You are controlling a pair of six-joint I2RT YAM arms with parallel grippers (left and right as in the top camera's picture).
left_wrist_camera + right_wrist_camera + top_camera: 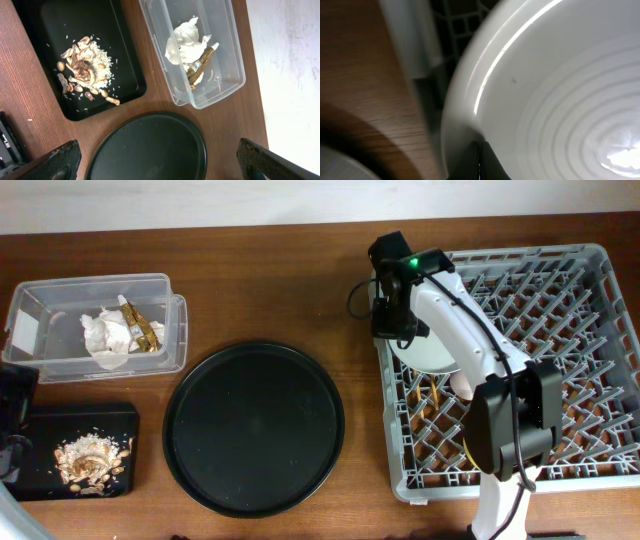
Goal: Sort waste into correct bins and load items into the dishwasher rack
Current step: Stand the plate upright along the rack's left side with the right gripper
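Observation:
The pale plate [425,352] stands at the left side of the grey dishwasher rack [590,270]. My right gripper [480,155] is shut, its fingertips pressed together against the plate's [560,100] rim, with nothing seen between them. Crumpled white napkins [105,335] and the gold-brown wrapper [145,332] lie in the clear tub [60,300]. Tan food scraps [90,458] sit in the shallow black tray [60,420]. My left gripper [160,162] hangs wide open and empty above the table, near the round tray's edge. Thin wooden chopsticks [436,395] show among the rack's pegs.
A large round black tray [253,428] lies between the bins and the rack. The right arm [470,340] stretches over the rack's left side and hides part of it. In the right wrist view the rack's grey wall [415,45] stands beside the plate.

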